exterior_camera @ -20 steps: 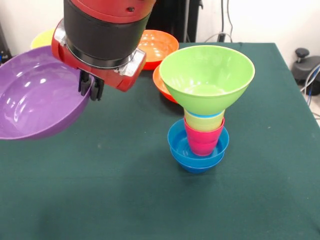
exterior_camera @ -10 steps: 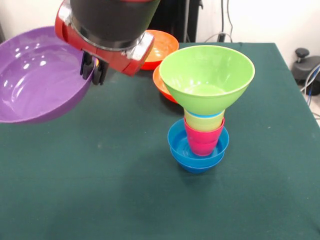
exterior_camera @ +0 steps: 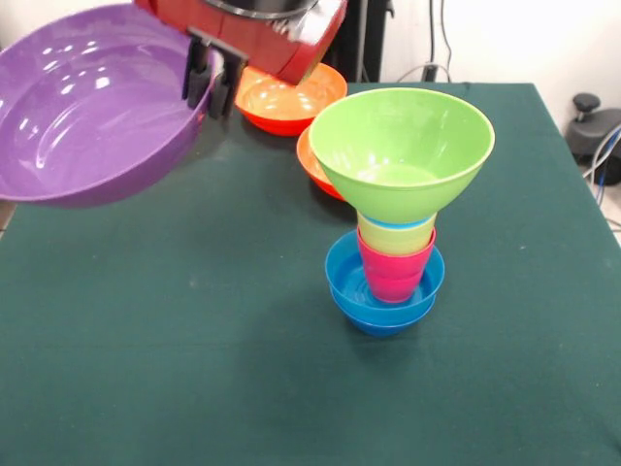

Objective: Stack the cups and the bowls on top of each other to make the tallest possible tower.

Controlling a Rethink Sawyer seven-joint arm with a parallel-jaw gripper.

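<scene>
The tower (exterior_camera: 393, 233) stood right of centre on the tabletop (exterior_camera: 194, 369), green bowl (exterior_camera: 401, 146) on top. The hand (exterior_camera: 206, 83), pinching the purple bowl (exterior_camera: 87, 102) by its rim, had risen and moved right toward it; open room lay near and left

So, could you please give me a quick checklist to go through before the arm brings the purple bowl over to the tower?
1. Grip: gripper pinches the purple bowl by its rim; ok.
2. Bowl clear of the table: lifted and tilted; ok.
3. Tower upright, lime green bowl on top, open side up; ok.
4. Green bowl seated level on the cups: looks level; ok.
5. Purple bowl wider than the green one, so top-heavy: not ok.
6. Grip firmness: cannot tell.
</scene>
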